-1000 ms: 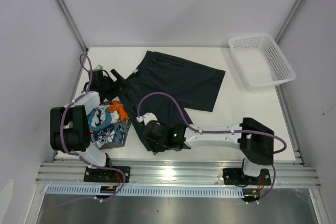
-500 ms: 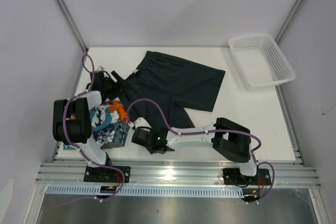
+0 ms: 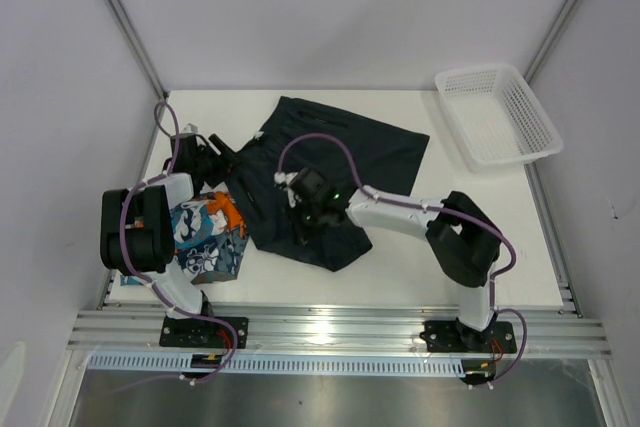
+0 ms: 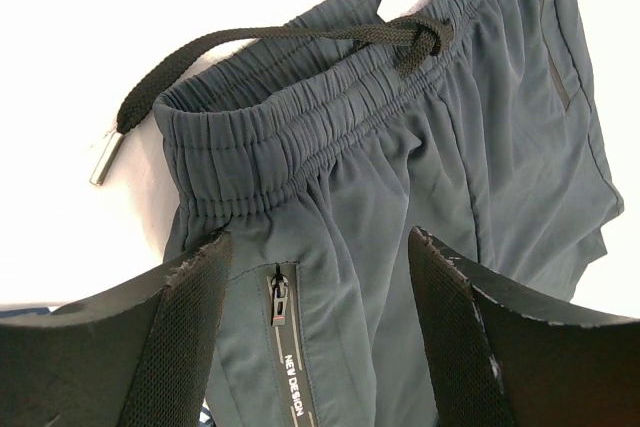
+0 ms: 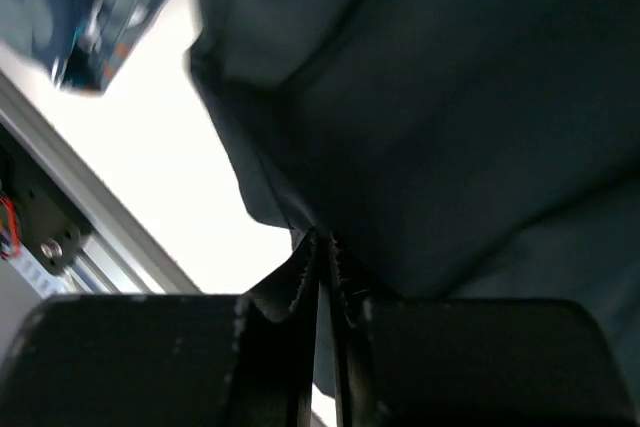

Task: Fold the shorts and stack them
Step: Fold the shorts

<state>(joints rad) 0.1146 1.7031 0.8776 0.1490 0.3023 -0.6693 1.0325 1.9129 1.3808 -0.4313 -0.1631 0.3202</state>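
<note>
My right claw (image 5: 320, 247) is clamped tight on a fold of the plain dark navy-teal fabric shorts (image 3: 380, 157), with the cloth bunched between the fingers right at an edge of the fabric. Those shorts lie spread across the middle of the white bench (image 3: 240, 112), waistband toward the left edge.

My left claw (image 4: 320, 247) hangs over that end with its fingers well apart, one on either side of a zipped pocket just below the elastic waistband. Honestly can't tell if the tips touch the cloth. The black drawstring (image 4: 300, 35) with its metal tip trails onto the bench.

The folded orange, teal, white and navy printed shorts (image 3: 205, 242) sit at the near left corner, just beside the dark pair. The white mesh plastic basket (image 3: 495, 112) is at the far right corner.
</note>
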